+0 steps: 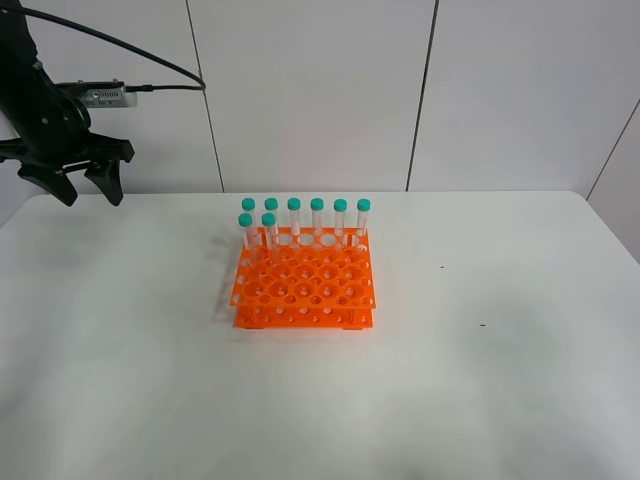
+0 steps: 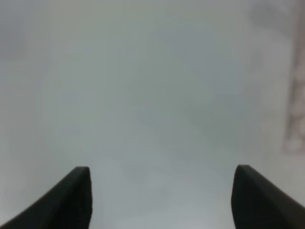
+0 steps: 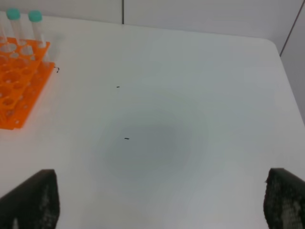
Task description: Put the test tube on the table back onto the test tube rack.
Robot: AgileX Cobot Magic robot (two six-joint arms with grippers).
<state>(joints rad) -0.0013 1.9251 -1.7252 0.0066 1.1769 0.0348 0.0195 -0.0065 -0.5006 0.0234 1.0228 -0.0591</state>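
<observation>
The orange test tube rack (image 1: 303, 288) stands mid-table on the white table (image 1: 500, 390). Several teal-capped test tubes (image 1: 317, 218) stand upright in its far rows; two (image 3: 34, 25) show in the right wrist view with the rack's corner (image 3: 19, 90). No test tube lies on the table in any view. My left gripper (image 1: 92, 198) is open and empty, raised above the table's far left corner. Its view shows only blurred pale surface between the spread fingers (image 2: 162, 168). My right gripper (image 3: 162, 172) is open and empty above the table's right half, out of the exterior view.
Small dark specks (image 1: 442, 267) mark the tabletop right of the rack. A white panelled wall (image 1: 320, 90) runs behind the table. The table's right edge (image 3: 286, 81) shows in the right wrist view.
</observation>
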